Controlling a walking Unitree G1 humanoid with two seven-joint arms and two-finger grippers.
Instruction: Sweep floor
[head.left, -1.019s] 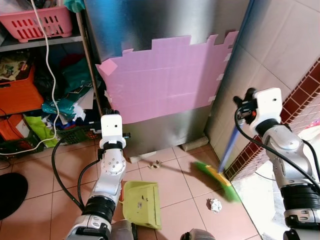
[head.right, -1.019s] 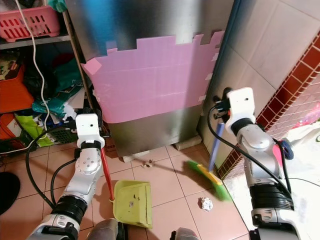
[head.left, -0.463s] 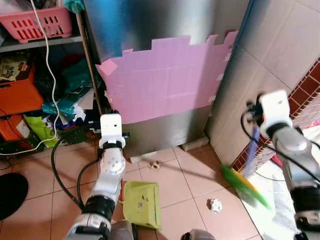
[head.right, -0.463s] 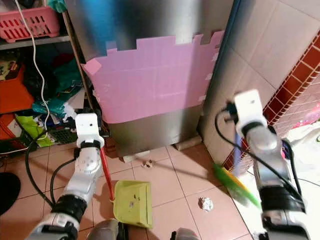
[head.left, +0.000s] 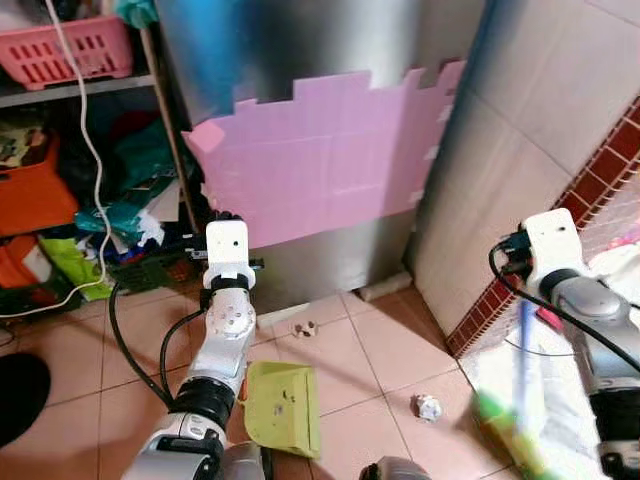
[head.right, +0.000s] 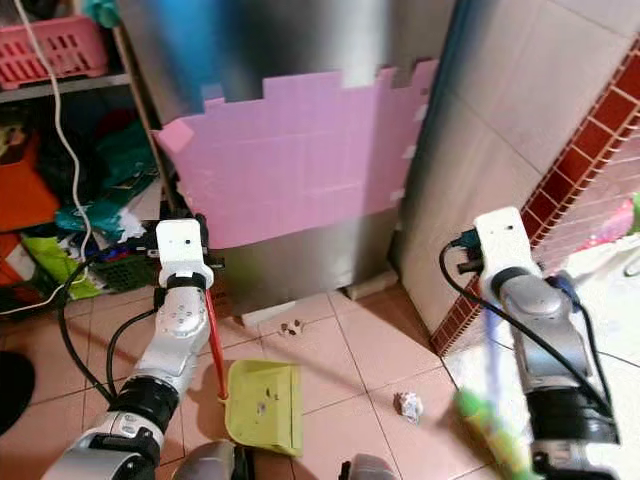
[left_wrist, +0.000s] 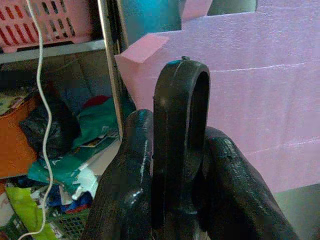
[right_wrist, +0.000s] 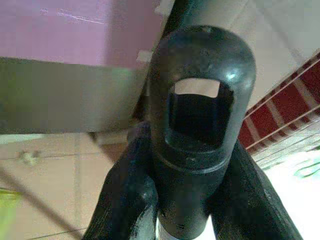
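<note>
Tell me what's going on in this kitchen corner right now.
The robot is sweeping the tiled floor. Its right gripper is shut on the black top of a blue-handled broom, whose green head is blurred beside the wall. Its left gripper is shut on the black loop of the red handle of a lime-green plastic dustpan, which rests on the tiles. A crumpled white paper ball lies between them, unswept.

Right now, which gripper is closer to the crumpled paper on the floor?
Right. The right gripper holds the broom well above and to the right of the paper; the left gripper holds the dustpan handle, across the pan from it.
</note>
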